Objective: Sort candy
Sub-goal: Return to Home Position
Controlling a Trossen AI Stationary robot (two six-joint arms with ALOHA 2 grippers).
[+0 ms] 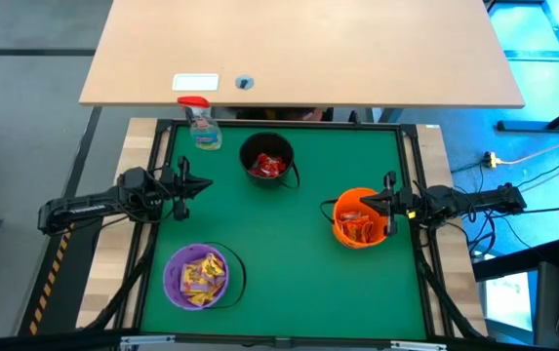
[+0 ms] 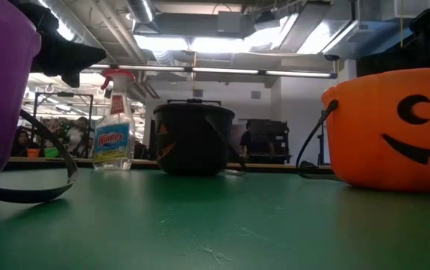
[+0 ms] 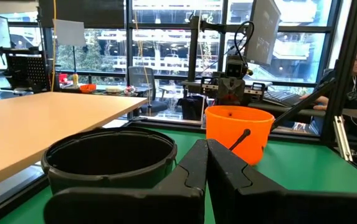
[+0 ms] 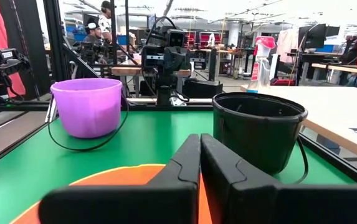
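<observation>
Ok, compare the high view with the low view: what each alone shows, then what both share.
Only the high view shows inside the buckets: red candy in the black bucket, yellow candy in the purple bucket, orange candy in the orange bucket. It also shows clearly the left end effector near the green table's left edge and the right end effector over the orange bucket's rim. Only the low view shows the orange bucket's pumpkin face and the room behind. Both show the three buckets and the spray bottle.

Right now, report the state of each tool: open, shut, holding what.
Left tool: shut, holding nothing.
Right tool: shut, holding nothing, over the orange bucket.
</observation>
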